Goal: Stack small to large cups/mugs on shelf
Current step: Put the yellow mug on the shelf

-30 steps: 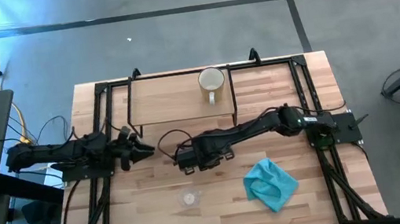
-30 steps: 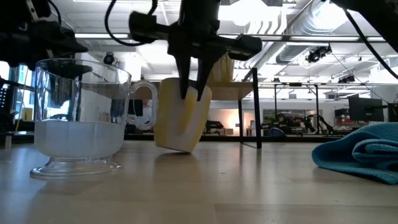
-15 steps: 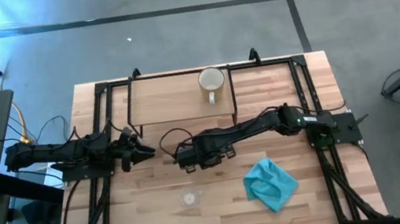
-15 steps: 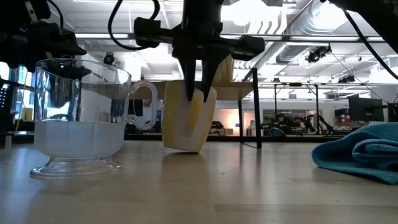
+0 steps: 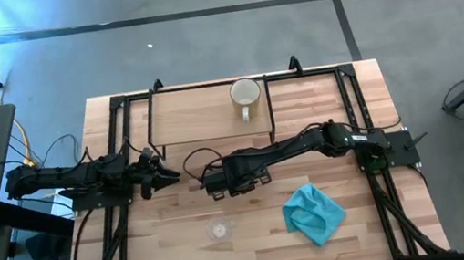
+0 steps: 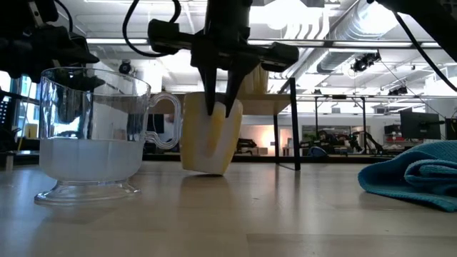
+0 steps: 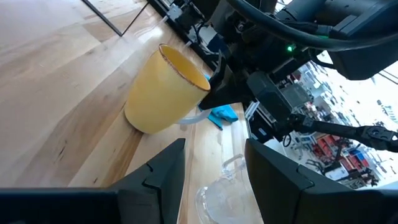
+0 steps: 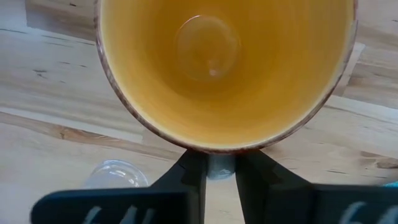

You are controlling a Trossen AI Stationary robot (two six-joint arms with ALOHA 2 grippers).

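The orange-yellow mug (image 6: 209, 135) sits tilted on the table just in front of the shelf, and my right gripper (image 6: 220, 107) is shut on it from above. In the high view the right gripper (image 5: 220, 182) hides it. The clear glass cup (image 5: 219, 230) stands on its foot nearer the table's near edge. The cream-white mug (image 5: 245, 96) stands upright on the light-wood shelf (image 5: 202, 116). My left gripper (image 7: 214, 146) is open and waits left of the orange mug (image 7: 165, 93), touching nothing. My right gripper pinches a pale part just outside the orange mug's rim (image 8: 216, 167), which looks like the handle, with one finger (image 8: 191, 180) on each side. The fingers come from above, pointing down. The mug hangs tilted below them, its lower edge (image 6: 203, 170) at the tabletop.
A teal-blue cloth (image 5: 315, 212) lies crumpled on the table's near right part. The shelf's black wire legs (image 5: 271, 129) stand close behind the right gripper. Bare wood lies between the glass cup (image 6: 93, 135) and the cloth (image 6: 414, 178).
My right gripper, keeping its hold, has swung the orange mug a little sideways toward the table's right and back again. The mug stays tilted.
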